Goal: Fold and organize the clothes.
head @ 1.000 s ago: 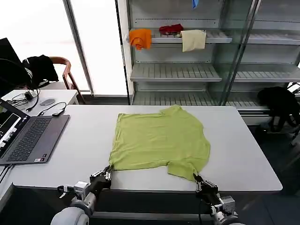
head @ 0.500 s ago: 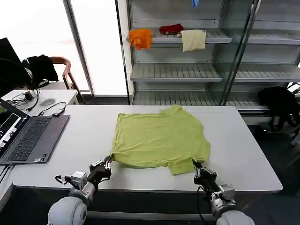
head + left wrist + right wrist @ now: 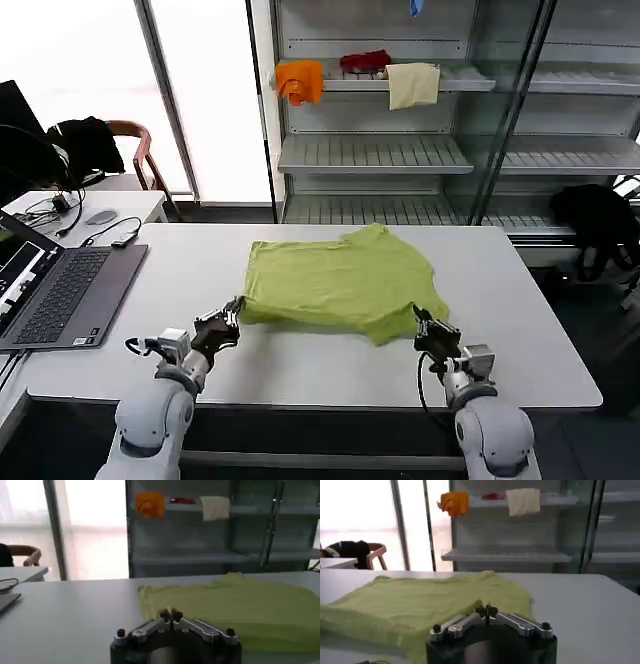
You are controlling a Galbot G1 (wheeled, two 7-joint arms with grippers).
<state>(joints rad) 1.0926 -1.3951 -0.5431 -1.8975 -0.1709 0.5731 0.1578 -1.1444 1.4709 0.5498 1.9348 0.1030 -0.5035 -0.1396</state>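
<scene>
Lime yellow-green T-shirt (image 3: 345,285) spread across the centre of the white table (image 3: 520,340), near side already lifted and drawn toward the middle of the frame. Left gripper (image 3: 232,315) at lower left of centre, fingers pinched together on the shirt's near-left corner; same closed pinch seen low in the left wrist view (image 3: 170,615), cloth (image 3: 240,607) running off toward the right of that frame. Right gripper (image 3: 421,323) at lower right of centre, likewise clamped tight on the near-right corner, by the sleeve; fingertips meeting on fabric at lower centre of the right wrist view (image 3: 486,611), shirt (image 3: 415,605) filling its left half.

Probably mid-fold, near side being carried toward the far side at upper centre.

Risks from here:
- Thin pinch on soft cotton: corner likely to slip out if pulled too fast or too far.
- Uneven travel of the two grippers: skewed fold line, one sleeve bunching under.
- Near side dragging instead of lifting: whole shirt sliding toward the far edge rather than folding.
- Laptop-side clutter, namely the laptop (image 3: 60,295) at left, well apart and unlikely to interfere.
</scene>
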